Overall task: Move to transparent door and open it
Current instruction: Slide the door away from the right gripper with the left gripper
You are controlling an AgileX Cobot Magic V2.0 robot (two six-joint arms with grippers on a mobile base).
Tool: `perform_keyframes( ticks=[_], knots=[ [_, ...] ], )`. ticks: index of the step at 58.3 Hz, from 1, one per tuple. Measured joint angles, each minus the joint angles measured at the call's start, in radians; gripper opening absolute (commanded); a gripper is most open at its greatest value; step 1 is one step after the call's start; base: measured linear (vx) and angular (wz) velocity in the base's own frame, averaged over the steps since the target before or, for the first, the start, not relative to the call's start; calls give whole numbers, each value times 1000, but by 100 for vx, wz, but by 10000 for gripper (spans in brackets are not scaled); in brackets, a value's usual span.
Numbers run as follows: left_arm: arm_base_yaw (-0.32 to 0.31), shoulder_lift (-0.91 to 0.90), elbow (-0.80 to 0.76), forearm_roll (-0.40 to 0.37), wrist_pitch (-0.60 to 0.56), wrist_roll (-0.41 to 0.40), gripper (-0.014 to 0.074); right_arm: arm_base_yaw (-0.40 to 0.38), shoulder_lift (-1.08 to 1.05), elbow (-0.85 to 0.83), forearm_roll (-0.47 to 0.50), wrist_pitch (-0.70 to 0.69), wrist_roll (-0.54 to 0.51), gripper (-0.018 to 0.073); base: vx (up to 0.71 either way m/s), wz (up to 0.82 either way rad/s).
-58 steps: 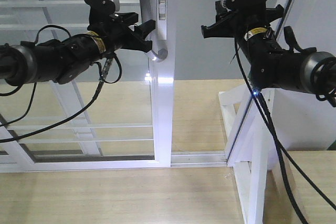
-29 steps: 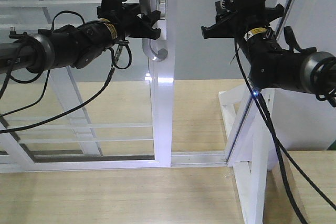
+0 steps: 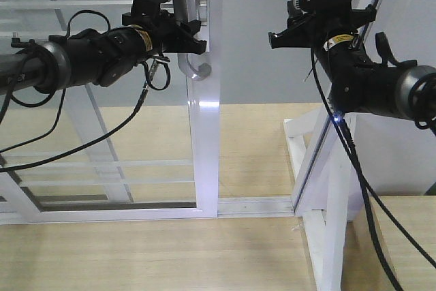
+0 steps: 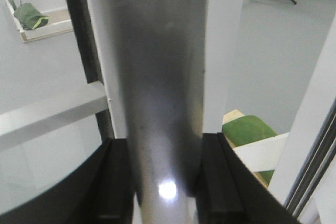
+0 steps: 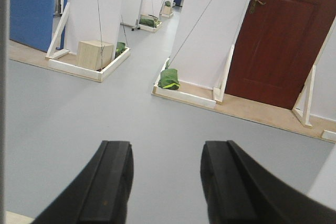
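The transparent door (image 3: 204,141) is a tall glass panel in a white frame with thin white bars, seen in the front view. Its curved grey handle (image 3: 194,67) runs down the frame's right stile beside a small lock plate (image 3: 202,6). My left gripper (image 3: 195,36) is shut on the handle's lower part. In the left wrist view the grey handle (image 4: 163,77) fills the gap of the left gripper (image 4: 165,182), and both black fingers (image 4: 113,182) press against it. My right gripper (image 3: 276,37) hangs open in the air to the right, holding nothing, as the right wrist view of that gripper (image 5: 165,182) confirms.
A white wooden support frame (image 3: 320,168) stands at the right by a slanted glass panel. The door's floor track (image 3: 252,206) crosses the wooden floor. Beyond lie grey floor, white partitions, green bags (image 5: 169,80), a wooden box (image 5: 94,54) and a red door (image 5: 278,35).
My left gripper closed on the handle. The door and handle then shifted slightly left with the left arm. The right arm barely moved.
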Motion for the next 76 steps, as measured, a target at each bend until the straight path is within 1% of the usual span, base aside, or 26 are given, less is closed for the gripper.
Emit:
perform_keyframes(
  ticks=[10, 23, 32, 43, 50, 65, 76],
  knots=[
    [12, -16, 0, 2, 51, 1, 351, 0, 0, 0, 0, 11, 0, 385, 0, 0],
    [40, -55, 3, 10, 151, 1, 351, 0, 0, 0, 0, 18, 0, 385, 0, 0],
    [71, -87, 12, 10, 229, 1, 351, 0, 0, 0, 0, 18, 0, 385, 0, -1],
    [110, -130, 14, 12, 364, 2, 351, 0, 0, 0, 0, 19, 0, 385, 0, 0],
    [145, -157, 14, 17, 444, 2, 351, 0, 0, 0, 0, 19, 0, 385, 0, 0],
    [210, -210, 14, 31, 570, -1, 351, 0, 0, 0, 0, 20, 0, 385, 0, 0],
    [238, -242, 14, 56, 646, -9, 342, 0, 0, 0, 0, 20, 0, 385, 0, 0]
  ],
)
